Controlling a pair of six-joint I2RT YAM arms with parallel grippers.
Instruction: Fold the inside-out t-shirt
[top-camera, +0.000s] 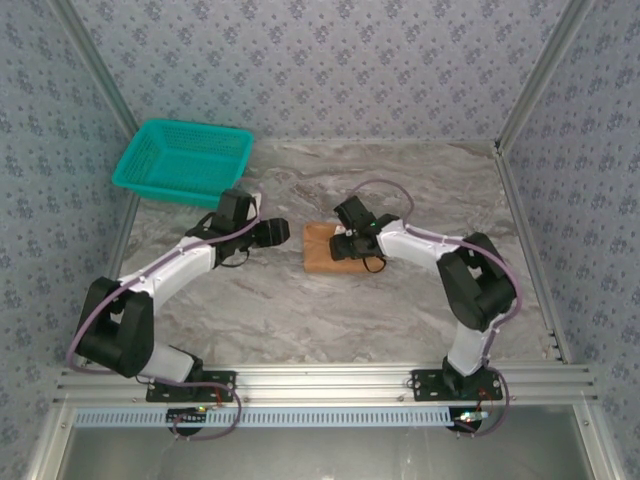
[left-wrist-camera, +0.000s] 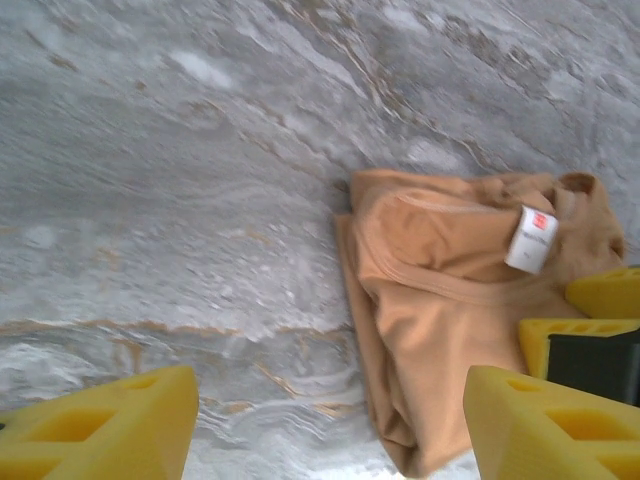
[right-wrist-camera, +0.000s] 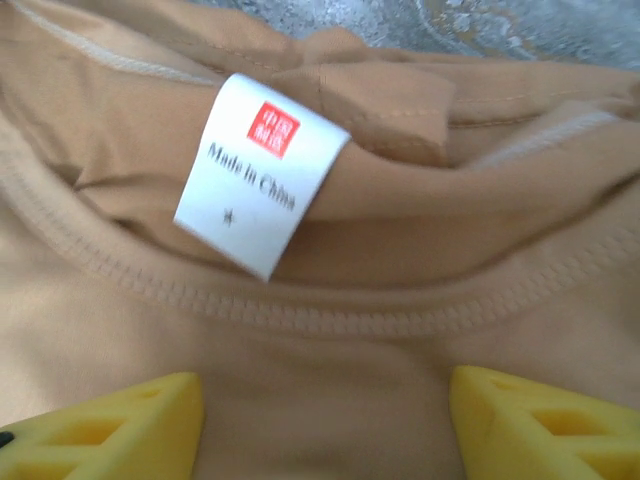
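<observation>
Starting at the bottom of the overhead frame, both arm bases sit on the rail with bare worktop (top-camera: 300, 320) ahead of them. Toward mid-frame the t-shirt (top-camera: 318, 258) lies as a compact tan bundle, layers stacked, looking close to fully folded.

The left gripper (left-wrist-camera: 325, 385) is just left of the bundle, apart from it. Its fingers are spread wide over bare worktop with nothing between them. The right gripper (right-wrist-camera: 325, 385) hangs directly over the bundle at the collar, also spread and pinching nothing. Through its own camera the white neck tag (right-wrist-camera: 262, 188) sits just beyond the fingers and cloth runs under both tips. Whether the tips touch the cloth cannot be told.

The risks lie with the right gripper:
- **Closing here:** it could catch only the top layer or the tag, and a lift would peel the fold open.
- **Pulling away low:** a fingertip could drag the collar and skew the stack.
- **Left arm sweeping toward centre:** it would shove the bundle's loose left edge.

At upper left, right beside the left gripper, stands a teal basket (top-camera: 170, 190).
</observation>
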